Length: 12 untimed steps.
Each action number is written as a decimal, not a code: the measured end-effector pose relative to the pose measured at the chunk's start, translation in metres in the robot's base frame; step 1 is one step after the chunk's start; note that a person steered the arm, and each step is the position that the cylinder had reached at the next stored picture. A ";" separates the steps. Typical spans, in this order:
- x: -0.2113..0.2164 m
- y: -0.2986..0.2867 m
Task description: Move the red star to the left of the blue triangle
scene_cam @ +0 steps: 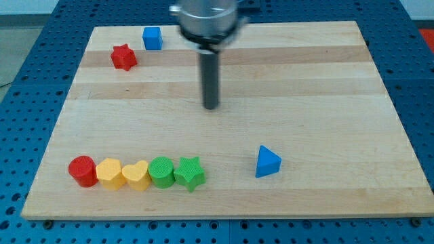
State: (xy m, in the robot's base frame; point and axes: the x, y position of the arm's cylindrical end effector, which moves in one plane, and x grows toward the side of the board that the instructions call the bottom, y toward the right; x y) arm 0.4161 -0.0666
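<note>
Wooden board (325, 74) is sitting on a blue surface, and we are keeping our tip (211, 106) near its centre, touching no block. At seven o'clock a row is lying: red cylinder (83, 170), yellow block (110, 173), yellow heart (135, 176), green cylinder (161, 171), green star (190, 173). Blue triangle (267, 162) is sitting at five o'clock. Red star (123, 57) is resting at ten o'clock, blue cube (152, 38) just beside it.

Lab bench: wooden board (305, 81) on blue perforated table (417, 61).
</note>
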 end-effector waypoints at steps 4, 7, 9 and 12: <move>-0.123 -0.203; -0.063 0.053; -0.106 0.090; -0.106 0.108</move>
State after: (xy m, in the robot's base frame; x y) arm 0.3101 0.0411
